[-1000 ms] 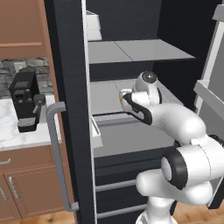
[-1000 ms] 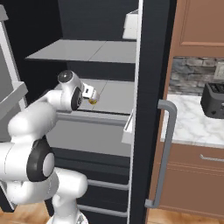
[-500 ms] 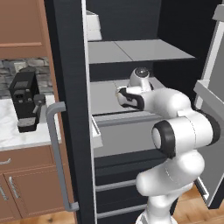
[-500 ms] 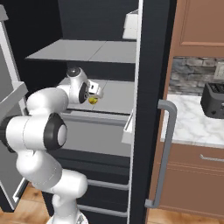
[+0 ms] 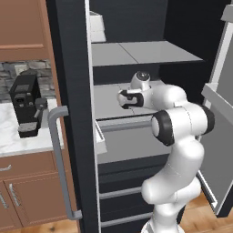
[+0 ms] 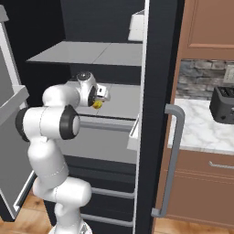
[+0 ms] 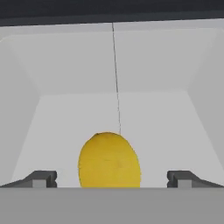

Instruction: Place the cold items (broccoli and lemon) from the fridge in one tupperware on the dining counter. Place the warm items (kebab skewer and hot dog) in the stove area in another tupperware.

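Our dark two-finger gripper (image 7: 111,178) stands spread wide (tips well clear of either side), holding nothing, with the yellow oval lemon (image 7: 109,161) between its fingers on the grey fridge shelf (image 7: 170,127), near the shelf's front edge; bare shelf lies behind.

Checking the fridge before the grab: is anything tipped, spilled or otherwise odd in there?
Nothing stands out. The lemon lies on the fridge shelf between the open gripper fingertips, not yet gripped, and the shelf shows no spill.
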Controlling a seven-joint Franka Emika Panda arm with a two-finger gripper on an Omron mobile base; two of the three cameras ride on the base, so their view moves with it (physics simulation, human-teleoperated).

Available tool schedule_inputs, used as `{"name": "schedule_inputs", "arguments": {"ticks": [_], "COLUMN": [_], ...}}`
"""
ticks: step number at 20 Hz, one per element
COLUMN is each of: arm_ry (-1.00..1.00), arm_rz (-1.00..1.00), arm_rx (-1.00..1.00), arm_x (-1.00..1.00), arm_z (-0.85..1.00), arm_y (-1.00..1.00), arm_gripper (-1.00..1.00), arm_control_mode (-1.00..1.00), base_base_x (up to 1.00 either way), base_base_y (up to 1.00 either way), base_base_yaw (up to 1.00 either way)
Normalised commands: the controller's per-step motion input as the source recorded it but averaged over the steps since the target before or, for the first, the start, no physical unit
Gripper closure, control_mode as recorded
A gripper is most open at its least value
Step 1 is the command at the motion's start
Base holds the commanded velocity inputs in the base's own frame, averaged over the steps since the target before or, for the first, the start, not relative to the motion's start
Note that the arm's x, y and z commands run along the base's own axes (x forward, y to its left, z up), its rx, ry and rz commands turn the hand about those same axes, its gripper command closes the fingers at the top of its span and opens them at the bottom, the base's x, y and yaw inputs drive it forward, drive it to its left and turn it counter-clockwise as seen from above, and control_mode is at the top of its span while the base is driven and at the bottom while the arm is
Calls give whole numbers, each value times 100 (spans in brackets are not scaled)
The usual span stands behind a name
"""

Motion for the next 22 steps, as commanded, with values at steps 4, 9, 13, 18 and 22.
{"name": "schedule_inputs", "arguments": {"ticks": [4, 9, 13, 18, 22], "arm_ry": [4, 20, 15, 7, 10], "arm_rz": [9, 0, 0, 0, 0], "arm_rx": [-2, -4, -1, 0, 0], "arm_x": [43, 0, 0, 0, -4], "arm_z": [-32, -31, -14, -7, -18], "arm_y": [1, 0, 4, 2, 0], "arm_gripper": [-100, -100, -100, -100, 100], "arm_control_mode": [-100, -100, -100, -100, -100], "base_base_x": [0, 0, 0, 0, 0], "base_base_y": [0, 0, 0, 0, 0], "base_base_yaw": [0, 0, 0, 0, 0]}}
